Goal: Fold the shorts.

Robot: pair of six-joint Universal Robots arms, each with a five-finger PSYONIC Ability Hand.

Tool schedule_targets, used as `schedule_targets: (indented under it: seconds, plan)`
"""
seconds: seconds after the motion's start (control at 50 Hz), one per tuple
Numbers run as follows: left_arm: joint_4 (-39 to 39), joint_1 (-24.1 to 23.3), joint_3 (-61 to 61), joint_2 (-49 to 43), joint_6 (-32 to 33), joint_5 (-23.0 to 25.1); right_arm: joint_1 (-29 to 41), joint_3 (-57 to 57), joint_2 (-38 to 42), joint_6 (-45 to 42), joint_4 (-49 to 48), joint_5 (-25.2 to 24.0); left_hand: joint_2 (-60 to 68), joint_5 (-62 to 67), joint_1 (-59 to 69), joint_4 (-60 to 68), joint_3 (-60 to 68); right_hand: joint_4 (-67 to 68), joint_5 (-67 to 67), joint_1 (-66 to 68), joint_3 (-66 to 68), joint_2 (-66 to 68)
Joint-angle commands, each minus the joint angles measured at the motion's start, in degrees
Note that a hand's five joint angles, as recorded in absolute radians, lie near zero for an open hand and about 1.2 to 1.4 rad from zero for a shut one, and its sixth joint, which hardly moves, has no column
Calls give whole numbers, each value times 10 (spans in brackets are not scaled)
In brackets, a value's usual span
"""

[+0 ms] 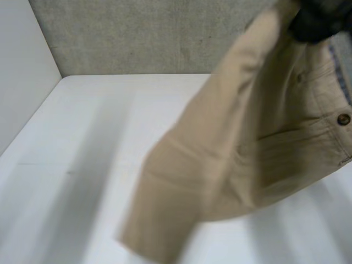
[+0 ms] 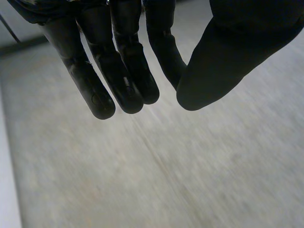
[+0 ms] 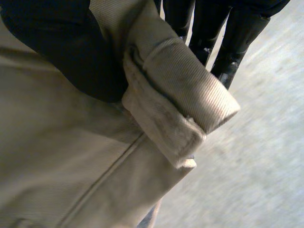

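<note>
White table (image 1: 77, 165) beneath shorts (image 1: 231, 154) in right hand (image 3: 61, 47)

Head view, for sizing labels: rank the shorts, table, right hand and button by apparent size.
Shorts and table: too alike to rank, the lifted shorts being nearer.
Then right hand.
Smallest: button.

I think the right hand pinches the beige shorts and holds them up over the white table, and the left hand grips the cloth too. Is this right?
Not quite. The left hand grips no cloth: the left wrist view shows its fingers straight and empty. The rest is correct: the right hand pinches the beige shorts and holds them up over the white table.
</note>
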Motion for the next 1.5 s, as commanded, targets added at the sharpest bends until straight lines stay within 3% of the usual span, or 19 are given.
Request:
schedule_targets:
  seconds: [0.02,0.1,0.18,0.22,0.32,0.4,0.56,0.84,1.04,1.08,1.1,1.16,1.28,1.42,1.5]
  plan:
    - [3,1,-2,-144,-1,1,0,1,108,5,12,0,113,142,142,108,117,117,126,247,119,129]
    - [-2,1,-3,-229,-6,-4,-1,-4,167,5,10,4,67,95,96,61,71,117,126,247,119,129]
    - [-21,-9,-20,-278,-15,-7,-1,-5,196,5,8,4,-335,-306,-305,-340,-331,117,126,247,119,129]
    - [-36,-13,-29,-284,-30,-7,-1,-5,202,5,6,5,-346,-317,-317,-351,-342,117,126,247,119,129]
    - [-71,-5,-41,-304,-147,-7,-1,-4,220,9,-28,21,-479,-450,-449,-484,-475,117,126,247,119,129]
    - [-94,1,-41,-347,-221,-5,0,-4,231,22,-58,40,-486,-457,-456,-491,-482,117,126,247,119,129]
    - [-159,-1,-50,-408,-258,3,-3,2,232,46,-69,43,-482,-454,-453,-488,-478,117,126,247,119,129]
    - [-160,-69,-75,-438,-261,25,-7,24,232,49,-71,41,-427,-398,-397,-432,-423,117,126,247,119,129]
    - [-156,-98,-36,-524,-261,20,-7,40,231,53,-77,42,-408,-380,-379,-414,-404,117,126,247,119,129]
    - [-156,-98,-29,-535,-261,20,-7,43,231,53,-77,42,-331,-303,-302,-337,-327,117,126,247,119,129]
    - [-153,-98,-24,-541,-262,19,-7,47,231,52,-77,42,-156,-127,-127,-161,-152,117,126,247,119,129]
    - [-145,-96,-20,-541,-262,8,-8,52,230,51,-76,42,109,138,138,104,113,117,126,247,119,129]
    - [-131,-93,-27,-473,-260,-50,-9,61,211,31,-61,42,113,142,142,108,117,117,126,247,119,129]
    - [-136,-62,-63,-301,-257,-49,-22,68,141,-63,14,40,113,142,142,108,117,117,126,247,119,129]
    - [-140,-36,-69,-211,-254,-24,-36,59,87,-93,38,40,113,142,142,108,117,117,126,247,119,129]
